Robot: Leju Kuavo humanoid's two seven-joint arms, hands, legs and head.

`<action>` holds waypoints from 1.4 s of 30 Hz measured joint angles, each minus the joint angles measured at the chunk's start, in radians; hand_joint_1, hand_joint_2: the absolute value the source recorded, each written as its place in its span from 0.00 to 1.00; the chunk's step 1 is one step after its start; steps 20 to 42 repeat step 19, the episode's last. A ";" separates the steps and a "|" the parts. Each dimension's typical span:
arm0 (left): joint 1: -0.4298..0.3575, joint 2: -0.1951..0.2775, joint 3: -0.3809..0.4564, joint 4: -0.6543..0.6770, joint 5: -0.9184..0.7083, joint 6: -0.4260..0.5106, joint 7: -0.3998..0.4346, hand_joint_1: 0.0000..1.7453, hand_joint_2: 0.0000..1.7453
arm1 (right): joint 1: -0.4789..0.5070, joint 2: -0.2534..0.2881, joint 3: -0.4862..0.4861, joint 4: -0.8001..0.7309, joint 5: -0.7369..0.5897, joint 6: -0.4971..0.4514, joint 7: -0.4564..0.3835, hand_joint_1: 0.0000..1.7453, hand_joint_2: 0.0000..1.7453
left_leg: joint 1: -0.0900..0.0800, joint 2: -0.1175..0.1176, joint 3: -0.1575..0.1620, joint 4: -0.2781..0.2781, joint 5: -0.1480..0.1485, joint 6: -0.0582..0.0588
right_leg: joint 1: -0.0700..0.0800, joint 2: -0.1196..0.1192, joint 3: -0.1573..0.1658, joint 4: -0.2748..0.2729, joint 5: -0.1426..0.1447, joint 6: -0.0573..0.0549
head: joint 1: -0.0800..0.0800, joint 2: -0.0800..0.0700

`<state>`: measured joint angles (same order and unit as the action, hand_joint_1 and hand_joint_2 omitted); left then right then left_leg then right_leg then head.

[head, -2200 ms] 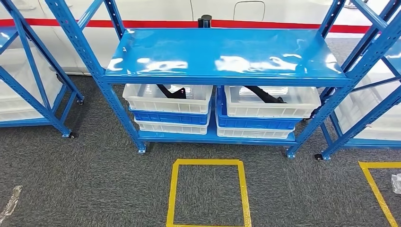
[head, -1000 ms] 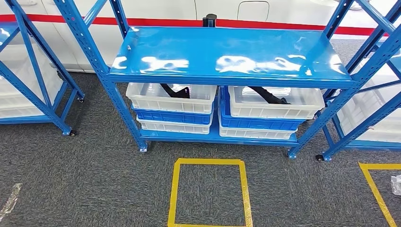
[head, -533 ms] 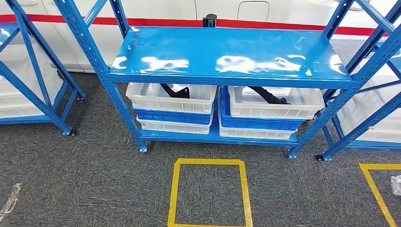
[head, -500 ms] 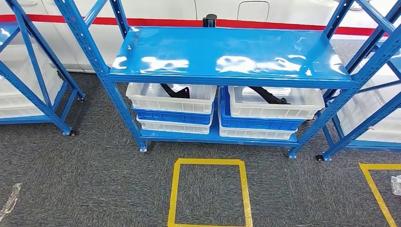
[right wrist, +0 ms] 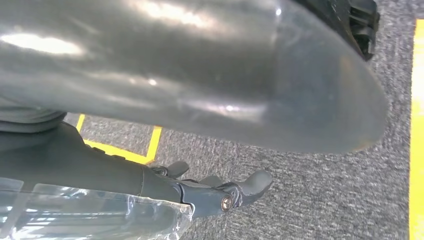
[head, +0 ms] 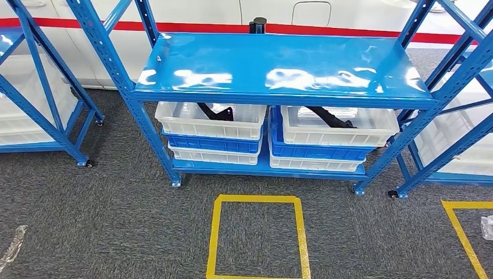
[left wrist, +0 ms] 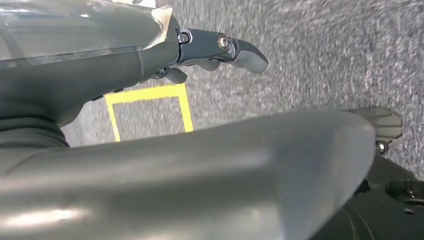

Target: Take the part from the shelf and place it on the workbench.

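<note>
A blue shelf rack (head: 279,64) stands ahead of me on grey carpet. Under its top board sit two stacks of white and blue bins. A black part (head: 214,111) lies in the left top white bin (head: 209,125), and another black part (head: 328,116) lies in the right top white bin (head: 337,131). The shelf board hides the rear of both parts. My left hand (left wrist: 220,50) hangs over the carpet with fingers stretched out, holding nothing. My right hand (right wrist: 220,192) also hangs over the carpet, fingers apart and holding nothing. Both hands are far from the bins.
A yellow taped square (head: 257,238) marks the carpet in front of the rack. More blue racks stand at the left (head: 40,87) and right (head: 453,116). A second yellow tape corner (head: 465,232) and a scrap of clear plastic (head: 487,225) lie at the right edge.
The whole picture shifted a little between the earliest frame and one second ago, so the camera moved. Since then only my hands have moved and turned.
</note>
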<state>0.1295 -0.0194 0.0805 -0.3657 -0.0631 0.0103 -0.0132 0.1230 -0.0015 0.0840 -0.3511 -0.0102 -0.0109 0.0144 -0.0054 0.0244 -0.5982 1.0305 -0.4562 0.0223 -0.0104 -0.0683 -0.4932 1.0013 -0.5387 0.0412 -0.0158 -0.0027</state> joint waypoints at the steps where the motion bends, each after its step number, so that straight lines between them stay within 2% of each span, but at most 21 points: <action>1: 0.002 0.002 -0.010 -0.002 0.024 -0.002 0.003 0.00 0.00 | 0.003 0.000 -0.011 -0.003 0.004 0.003 -0.004 0.00 0.00 | 0.000 0.000 0.000 0.000 0.000 0.000 | 0.000 0.000 0.000 0.000 0.000 0.000 | 0.000 0.000; 14: 0.010 0.011 -0.054 -0.013 0.063 -0.005 0.009 0.00 0.00 | 0.014 0.000 -0.062 -0.020 0.011 0.009 -0.012 0.00 0.00 | 0.000 0.000 0.000 0.000 0.000 0.000 | 0.000 0.000 0.000 0.000 0.000 0.000 | 0.000 0.000; 42: 0.011 0.012 -0.058 -0.013 0.063 -0.005 0.009 0.00 0.00 | 0.014 0.000 -0.064 -0.021 0.012 0.009 -0.012 0.00 0.00 | 0.000 0.000 0.000 0.000 0.000 0.000 | 0.000 0.000 0.000 0.000 0.000 0.000 | 0.000 0.000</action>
